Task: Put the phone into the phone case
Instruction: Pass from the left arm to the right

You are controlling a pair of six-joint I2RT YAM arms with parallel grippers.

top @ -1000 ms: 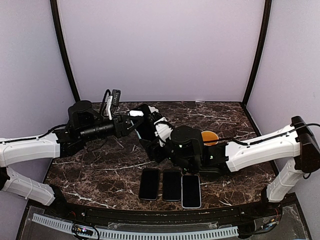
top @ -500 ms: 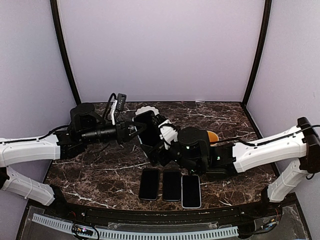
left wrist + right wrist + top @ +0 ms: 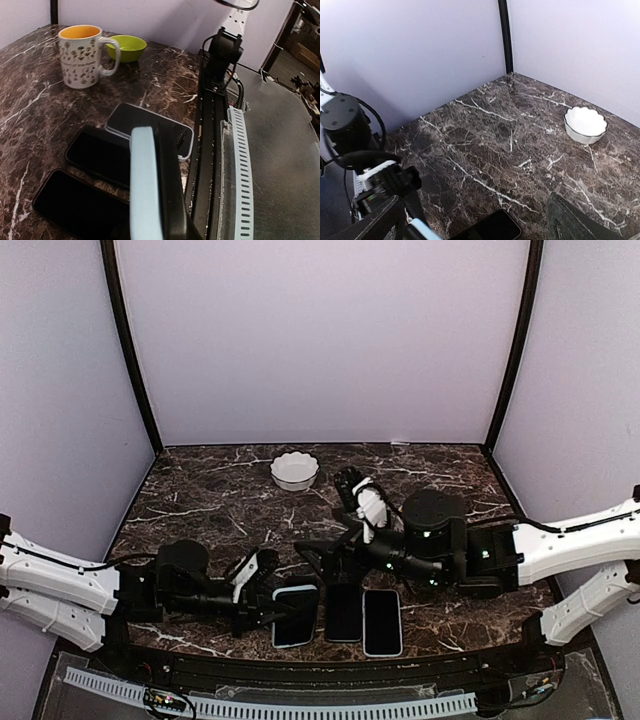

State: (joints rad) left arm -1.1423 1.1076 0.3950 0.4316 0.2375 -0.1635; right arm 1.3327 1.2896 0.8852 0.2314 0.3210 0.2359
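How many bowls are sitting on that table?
2. A white bowl stands near the back of the table; a green bowl sits beside the mug, visible only from the left wrist camera. Others could be hidden.

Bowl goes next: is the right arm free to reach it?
Probably yes: the right gripper is open, nothing lies between it and the bowl; the left gripper is down by the phones.
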